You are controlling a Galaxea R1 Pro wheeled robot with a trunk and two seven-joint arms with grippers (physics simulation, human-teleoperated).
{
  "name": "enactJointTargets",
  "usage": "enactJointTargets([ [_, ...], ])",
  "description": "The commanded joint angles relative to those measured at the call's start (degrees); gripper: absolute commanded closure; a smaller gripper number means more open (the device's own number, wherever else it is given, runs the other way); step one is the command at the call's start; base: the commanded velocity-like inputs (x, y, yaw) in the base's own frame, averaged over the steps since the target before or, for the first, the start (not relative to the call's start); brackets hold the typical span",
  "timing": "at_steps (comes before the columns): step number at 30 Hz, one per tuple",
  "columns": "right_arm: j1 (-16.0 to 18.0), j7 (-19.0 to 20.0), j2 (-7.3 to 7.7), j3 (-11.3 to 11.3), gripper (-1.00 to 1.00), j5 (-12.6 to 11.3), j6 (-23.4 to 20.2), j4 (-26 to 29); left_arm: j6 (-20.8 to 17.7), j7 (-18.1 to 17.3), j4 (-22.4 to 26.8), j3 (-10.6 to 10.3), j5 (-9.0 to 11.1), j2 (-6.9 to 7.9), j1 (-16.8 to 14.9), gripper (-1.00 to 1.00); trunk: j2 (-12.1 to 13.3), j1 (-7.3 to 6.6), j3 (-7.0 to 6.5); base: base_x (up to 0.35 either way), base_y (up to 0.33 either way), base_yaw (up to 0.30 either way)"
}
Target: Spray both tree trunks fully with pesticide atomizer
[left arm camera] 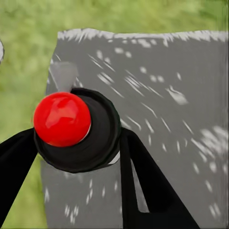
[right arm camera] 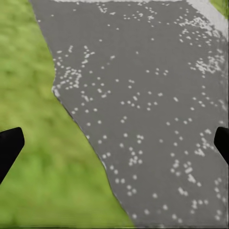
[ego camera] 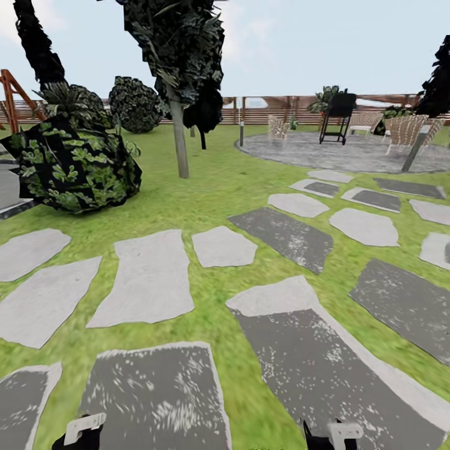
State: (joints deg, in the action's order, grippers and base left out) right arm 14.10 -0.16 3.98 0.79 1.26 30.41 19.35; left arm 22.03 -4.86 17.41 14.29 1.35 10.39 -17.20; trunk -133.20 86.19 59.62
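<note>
The head view looks over the garden: a green lawn [ego camera: 206, 187] crossed by grey stepping stones [ego camera: 150, 278], some pale and some dark with white specks, and closed far behind by a brown slatted fence [ego camera: 275, 109]. A thin-trunked tree with dark leaves [ego camera: 178, 75] stands on the grass, and to its left there is a dark leafy bush [ego camera: 72, 162], with a round dark shrub [ego camera: 134, 103] further back. On the right, far away, a round paved patio [ego camera: 337, 153] carries a black grill [ego camera: 337, 115] and some light wicker chairs [ego camera: 406, 128]. At the bottom edge of the head view the two arms just appear, the left gripper [ego camera: 81, 431] and the right gripper [ego camera: 334, 434], each above a dark stone. In the left wrist view the left gripper [left arm camera: 78, 152] holds the pesticide atomizer [left arm camera: 71, 126]: a round black body with a shiny red cap sits between the two black fingers [left arm camera: 148, 181], which close against its sides, above a dark speckled stone [left arm camera: 162, 95] with grass beside it. In the right wrist view the right gripper [right arm camera: 114, 148] has its black fingertips [right arm camera: 9, 145] far apart at the two edges of the picture, with nothing between them; under it there is a dark stone with white specks [right arm camera: 152, 105] and the grass of the floor [right arm camera: 38, 143] next to it.
</note>
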Motion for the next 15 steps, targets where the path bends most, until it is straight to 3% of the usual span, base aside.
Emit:
enactJointTargets([
  [1,0.05,-0.02,-0.02,0.08,-1.0,0.14,0.18,-0.08,0.12,-0.51,-0.02,0.39,0.15,-0.02,-0.02,1.0,-0.02,-0.01,0.04,0.0,0.002,-0.295],
  [15,0.05,-0.02,-0.03,0.09,-1.0,0.14,0.18,-0.1,0.12,-0.5,-0.09,0.39,0.15,-0.02,-0.01,1.0,-0.02,-0.01,-0.2,0.0,0.0,-0.298],
])
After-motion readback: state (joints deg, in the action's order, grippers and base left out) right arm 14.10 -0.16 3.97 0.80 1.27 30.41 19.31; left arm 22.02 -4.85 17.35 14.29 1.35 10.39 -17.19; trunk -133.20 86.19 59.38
